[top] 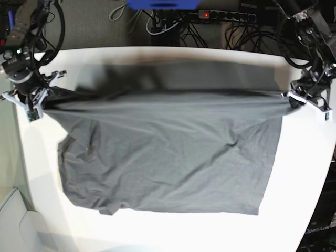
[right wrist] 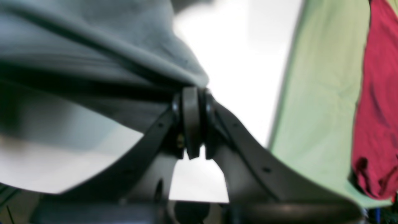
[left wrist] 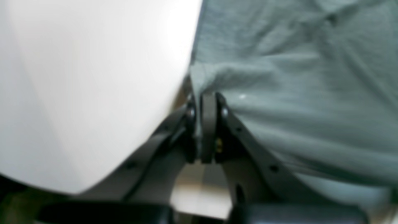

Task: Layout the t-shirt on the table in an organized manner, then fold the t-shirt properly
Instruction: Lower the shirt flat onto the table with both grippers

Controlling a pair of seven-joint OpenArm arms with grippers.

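Both grippers are clenched on the shirt point(top: 168, 152): the left gripper point(left wrist: 205, 102) pinches 1 corner of its far edge, the right gripper point(right wrist: 191, 93) the other. This edge hangs taut above the table point(top: 294, 178), the near part lies flat. I think both should lower together, keeping equal tension, so no wrinkles form.

Lab: power strip point(top: 226, 14), tangled cables point(top: 173, 26) behind table point(top: 294, 157).
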